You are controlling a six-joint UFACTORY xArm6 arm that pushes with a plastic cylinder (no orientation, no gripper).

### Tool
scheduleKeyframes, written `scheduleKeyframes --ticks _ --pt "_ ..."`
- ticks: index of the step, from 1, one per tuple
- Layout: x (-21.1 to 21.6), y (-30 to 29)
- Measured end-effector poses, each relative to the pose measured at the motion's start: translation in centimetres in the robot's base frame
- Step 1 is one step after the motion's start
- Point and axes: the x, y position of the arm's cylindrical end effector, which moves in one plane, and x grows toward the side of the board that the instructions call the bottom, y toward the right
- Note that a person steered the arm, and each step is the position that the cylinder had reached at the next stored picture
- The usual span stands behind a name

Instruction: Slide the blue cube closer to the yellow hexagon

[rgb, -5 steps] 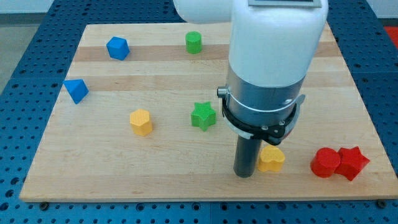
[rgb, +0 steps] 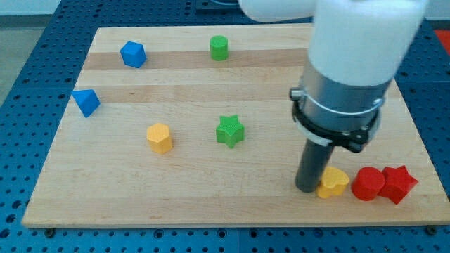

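Note:
A blue cube lies near the view's top left of the wooden board. A second blue block, wedge-like, lies further left and lower. The yellow hexagon lies left of the board's middle. My tip stands on the board at the view's lower right, touching the left side of a yellow heart-like block. The tip is far from both the blue cube and the yellow hexagon.
A green star lies in the middle. A green cylinder lies near the top edge. A red cylinder and a red star sit together right of the yellow heart block, near the board's lower right edge.
My tip has moved to the right, pushing the yellow heart block rightward until it sits close to the red cylinder. The other blocks have not moved.

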Motion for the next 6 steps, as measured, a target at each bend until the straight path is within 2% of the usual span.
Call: scheduleKeyframes --ticks 3,6 --pt "0.0 0.5" --pt "0.0 -11.1"
